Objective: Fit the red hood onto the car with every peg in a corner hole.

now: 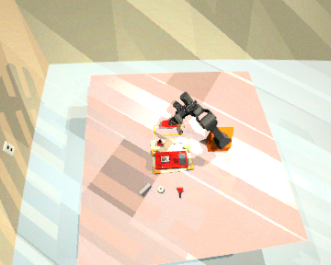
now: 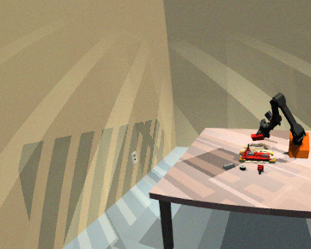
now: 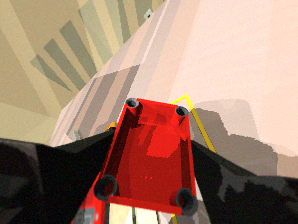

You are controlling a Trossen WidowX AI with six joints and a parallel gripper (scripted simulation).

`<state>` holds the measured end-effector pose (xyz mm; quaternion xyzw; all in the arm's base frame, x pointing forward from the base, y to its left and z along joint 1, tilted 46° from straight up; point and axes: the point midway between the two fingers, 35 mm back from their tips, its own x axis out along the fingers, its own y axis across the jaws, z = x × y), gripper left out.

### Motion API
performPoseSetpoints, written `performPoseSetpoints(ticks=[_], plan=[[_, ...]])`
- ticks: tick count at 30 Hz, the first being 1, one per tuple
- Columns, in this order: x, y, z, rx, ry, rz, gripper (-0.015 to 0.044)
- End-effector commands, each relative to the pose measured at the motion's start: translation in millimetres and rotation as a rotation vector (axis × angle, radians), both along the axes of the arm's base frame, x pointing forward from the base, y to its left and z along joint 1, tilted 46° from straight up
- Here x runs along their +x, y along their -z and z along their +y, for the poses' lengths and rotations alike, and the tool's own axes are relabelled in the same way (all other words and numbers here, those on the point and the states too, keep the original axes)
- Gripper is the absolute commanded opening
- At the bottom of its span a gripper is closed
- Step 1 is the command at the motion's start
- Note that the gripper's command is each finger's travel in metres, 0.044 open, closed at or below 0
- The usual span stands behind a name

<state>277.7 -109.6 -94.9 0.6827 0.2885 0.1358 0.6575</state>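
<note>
Holding the hood (image 3: 150, 155) clear of the worktop (image 1: 246, 184), my tool (image 3: 148, 172) is clamped across its two long side walls, with its hollow underside facing the wrist camera. The hood reads as a rigid, thin-walled red shell, probably light; I judge it stiff enough to take a firm squeeze without flexing, but its smooth walls could slip or pivot if the grip is off-centre. The side walls, midway along their length, are the sound place to hold, since this leaves all four corner bosses free for the pegs.

In the top view the hood hangs just behind the car chassis (image 1: 172, 159), which sits in its jig (image 1: 173, 170), apart from both. Three small loose parts lie on the worktop in front of the jig: a grey bar (image 1: 145, 189), a pale ring (image 1: 160, 189) and a red funnel-shaped piece (image 1: 179, 191).

The pegs on the deck are too small to make out in any view. My fingertips are hidden behind the shell, and the chassis is cut off at the lower edge of the wrist view.
</note>
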Motion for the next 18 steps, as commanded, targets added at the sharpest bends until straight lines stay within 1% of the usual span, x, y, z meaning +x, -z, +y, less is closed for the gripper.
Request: performPoseSetpoints(ticks=[1,12,18], plan=[[0.2,-0.8,0.2,0.075,0.016,0.047,0.0],[0.1,-0.6,0.3,0.226,0.052,0.155,0.0],[-0.2,0.3,0.9,0.359,0.084,0.251,0.0]])
